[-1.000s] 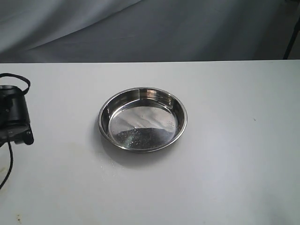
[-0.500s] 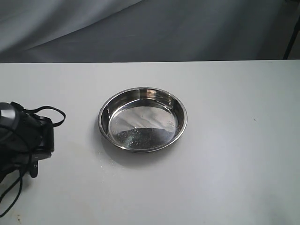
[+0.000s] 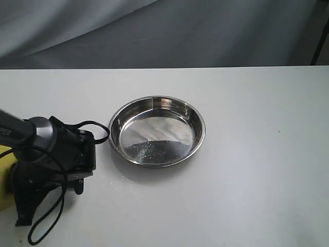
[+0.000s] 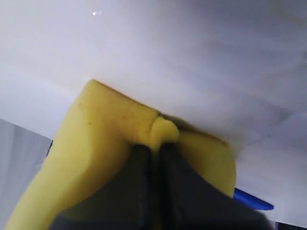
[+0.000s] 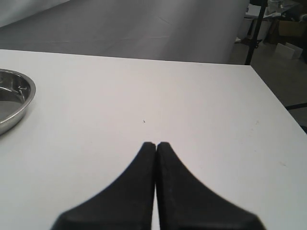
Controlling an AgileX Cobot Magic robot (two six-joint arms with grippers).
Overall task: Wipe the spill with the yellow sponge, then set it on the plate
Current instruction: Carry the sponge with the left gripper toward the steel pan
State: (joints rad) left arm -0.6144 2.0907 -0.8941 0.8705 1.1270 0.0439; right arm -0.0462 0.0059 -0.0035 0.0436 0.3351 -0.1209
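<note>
The yellow sponge [image 4: 98, 132] is squeezed between my left gripper's [image 4: 154, 146] dark fingers and pressed down on the white table; the foam bulges around the tips. In the exterior view only a yellow sliver of the sponge [image 3: 4, 177] shows at the far left edge, behind the left arm, with the left gripper [image 3: 21, 201] low on the table to the left of the plate [image 3: 110, 135]. The plate is a round, empty steel dish. My right gripper [image 5: 156, 143] is shut on nothing above bare table, the plate [image 5: 19, 103] off to its side. No spill can be made out.
The left arm's black cables [image 3: 49, 221] loop over the table in front of the arm. A blue object [image 4: 253, 202] pokes out past the sponge. The table's far edge [image 3: 164, 68] meets a grey backdrop. Stands and boxes [image 5: 278, 28] sit beyond the table's corner.
The left arm has come in from the left edge and moved right toward the plate, bringing a sliver of yellow sponge into the exterior view. The plate has not moved.
</note>
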